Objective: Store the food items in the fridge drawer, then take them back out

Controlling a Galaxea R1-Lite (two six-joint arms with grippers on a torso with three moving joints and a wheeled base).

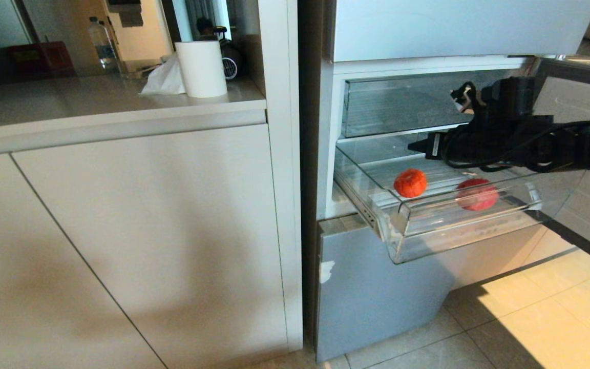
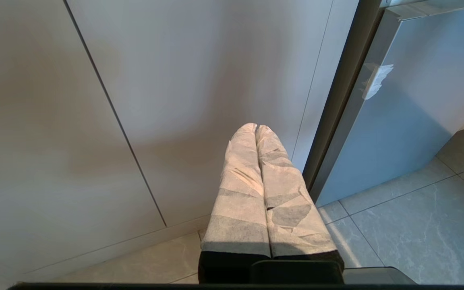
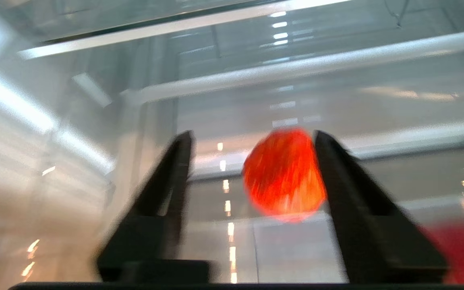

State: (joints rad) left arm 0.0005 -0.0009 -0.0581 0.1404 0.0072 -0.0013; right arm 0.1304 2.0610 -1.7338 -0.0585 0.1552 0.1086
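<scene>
Both tomatoes (image 1: 410, 183) (image 1: 476, 195) lie in the pulled-out drawer (image 1: 428, 225) of the fridge (image 1: 372, 287). The right gripper (image 3: 252, 173) hovers above, jaws apart and seemingly empty around the orange one. Storing looks done; retrieval remains. The left gripper (image 2: 256, 133) hangs parked, jaws clenched.

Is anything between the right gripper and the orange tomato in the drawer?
Nothing visible. The right gripper hangs open above the pulled-out fridge drawer, and the orange tomato lies on the drawer floor in open view, seen in the wrist view between its fingers. The red one sits apart, nearer the arm.
</scene>
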